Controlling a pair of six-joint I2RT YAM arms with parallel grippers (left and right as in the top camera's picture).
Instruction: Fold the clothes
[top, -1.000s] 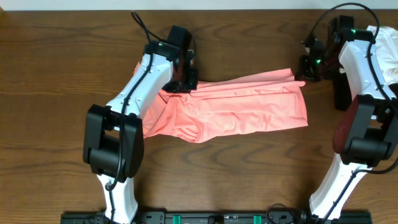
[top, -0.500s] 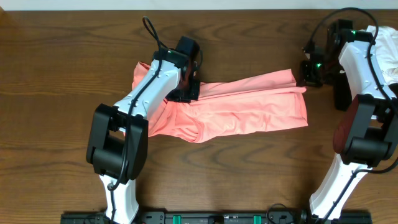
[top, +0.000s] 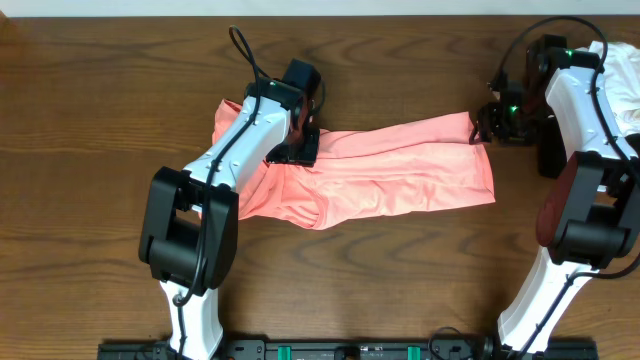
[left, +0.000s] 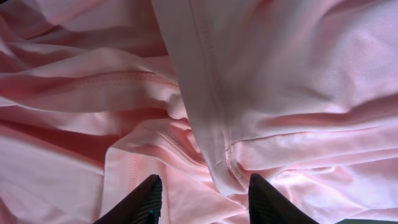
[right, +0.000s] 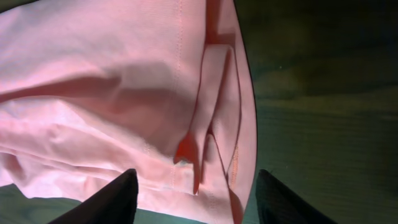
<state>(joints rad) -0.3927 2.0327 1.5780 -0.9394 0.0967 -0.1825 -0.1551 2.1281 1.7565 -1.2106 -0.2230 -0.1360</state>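
On the table (top: 90, 110) a pink garment (top: 400, 175) lies crumpled across the middle, its long side running left to right and its left end bunched under the left arm (top: 235, 140). The left gripper (top: 298, 140) sits low over the garment's upper edge, left of its middle. In the left wrist view this gripper (left: 205, 183) has its jaws apart, the two dark fingers (left: 144, 202) on either side of a raised fold with a stitched seam. Cloth fills that whole view, and I cannot tell whether the tips touch it. Further right the garment narrows into a band sloping up to its top right corner, while the lower right corner lies flat on the wood. The right gripper (top: 487, 122) is at that top right corner. In the right wrist view the gripper (right: 198, 173) is spread wide, clamping nothing, with the hemmed edge and a small folded flap between its jaws and bare table to the right. A white cloth (top: 628, 70) lies at the far right edge, beside the right arm (top: 590, 110).
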